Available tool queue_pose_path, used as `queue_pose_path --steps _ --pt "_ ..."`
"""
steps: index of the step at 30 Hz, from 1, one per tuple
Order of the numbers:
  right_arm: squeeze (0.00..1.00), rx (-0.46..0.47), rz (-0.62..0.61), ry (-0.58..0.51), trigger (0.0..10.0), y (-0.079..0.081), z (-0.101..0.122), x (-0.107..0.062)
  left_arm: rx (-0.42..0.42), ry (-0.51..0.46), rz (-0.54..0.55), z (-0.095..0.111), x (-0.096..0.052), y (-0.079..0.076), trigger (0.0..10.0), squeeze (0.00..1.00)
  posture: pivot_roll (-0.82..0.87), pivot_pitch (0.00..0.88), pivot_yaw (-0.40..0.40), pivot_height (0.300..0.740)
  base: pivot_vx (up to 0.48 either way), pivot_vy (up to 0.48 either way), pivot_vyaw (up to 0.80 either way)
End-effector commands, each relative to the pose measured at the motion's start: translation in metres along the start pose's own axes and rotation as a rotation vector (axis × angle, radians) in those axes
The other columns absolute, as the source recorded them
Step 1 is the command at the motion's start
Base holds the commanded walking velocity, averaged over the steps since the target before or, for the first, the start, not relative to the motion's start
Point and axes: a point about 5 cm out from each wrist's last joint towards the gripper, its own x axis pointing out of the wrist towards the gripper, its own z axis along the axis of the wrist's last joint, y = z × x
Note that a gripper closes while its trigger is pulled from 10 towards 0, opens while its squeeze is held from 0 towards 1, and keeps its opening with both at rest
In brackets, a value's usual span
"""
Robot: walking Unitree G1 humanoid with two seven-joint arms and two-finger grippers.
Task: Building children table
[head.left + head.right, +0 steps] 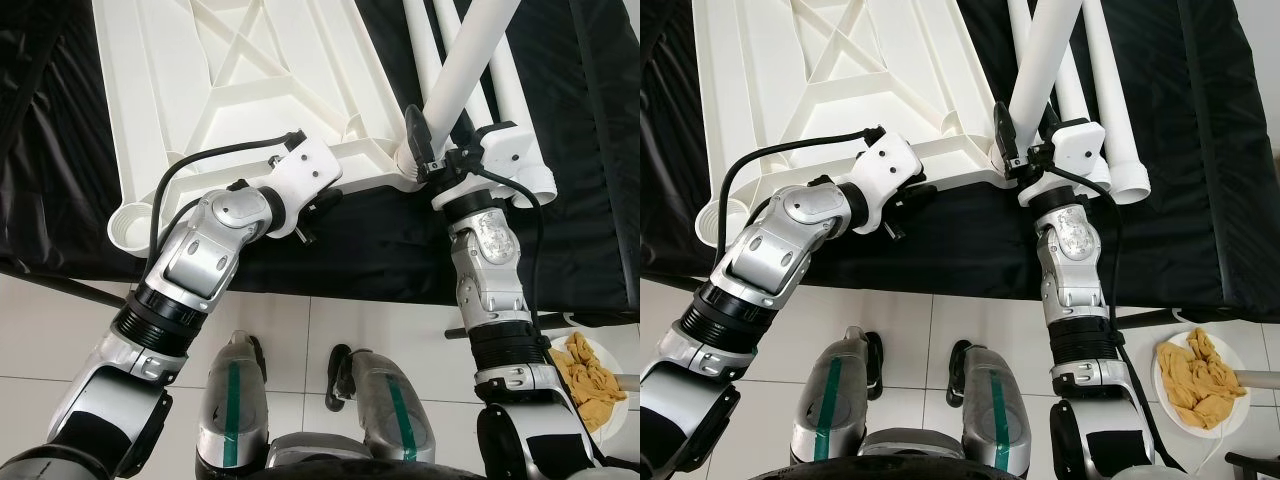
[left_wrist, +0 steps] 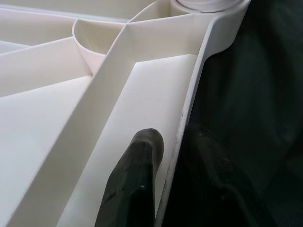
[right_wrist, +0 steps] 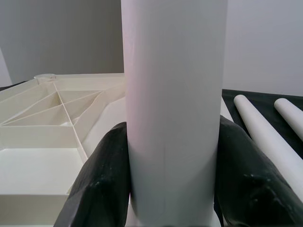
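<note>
A white plastic table top (image 1: pixel 230 80) lies upside down on a black cloth, its ribs facing up. My left gripper (image 2: pixel 173 156) is shut on its near rim, one finger (image 2: pixel 135 179) inside the rim and the other outside. A white leg tube (image 1: pixel 470 60) stands tilted in the near right corner socket (image 1: pixel 405 165). My right gripper (image 1: pixel 440 135) is shut around that leg low down, and its black fingers (image 3: pixel 102 179) press both sides of the tube (image 3: pixel 173 94).
Two more white legs (image 1: pixel 1110 100) lie on the black cloth (image 1: pixel 380 250) right of the top. The near left corner socket (image 1: pixel 130 228) holds nothing. A plate with a crumpled yellow cloth (image 1: pixel 1200 380) sits on the tiled floor at right, beside my feet (image 1: pixel 235 400).
</note>
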Motion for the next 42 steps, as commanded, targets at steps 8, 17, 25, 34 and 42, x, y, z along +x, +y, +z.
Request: queue_pose_path --steps 8,17,25,34,42 --pt "0.00 -0.018 0.162 0.153 10.0 0.023 -0.033 -0.023 0.011 -0.015 0.045 0.005 -0.002 0.006 10.0 0.00 0.09 0.142 -0.033 0.740 0.000 0.000 0.00" --pt "0.00 -0.068 0.198 0.132 10.0 0.027 -0.033 -0.028 0.014 -0.015 0.043 0.004 -0.003 0.006 10.0 0.00 0.09 0.137 -0.028 0.740 0.000 0.000 0.00" --pt "0.00 -0.125 0.243 0.114 10.0 0.032 -0.035 -0.034 0.018 -0.013 0.038 0.004 -0.003 0.005 10.0 0.00 0.09 0.135 -0.025 0.740 0.000 0.000 0.00" --pt "0.00 -0.113 0.226 0.120 10.0 0.031 -0.038 -0.034 0.020 -0.014 0.033 0.005 -0.003 0.005 10.0 0.00 0.09 0.128 -0.023 0.740 0.000 0.000 0.00" --pt "0.00 -0.038 0.118 0.154 10.0 0.025 -0.042 -0.031 0.025 -0.016 0.027 0.006 -0.002 0.004 10.0 0.00 0.09 0.126 -0.021 0.740 0.000 0.000 0.00"
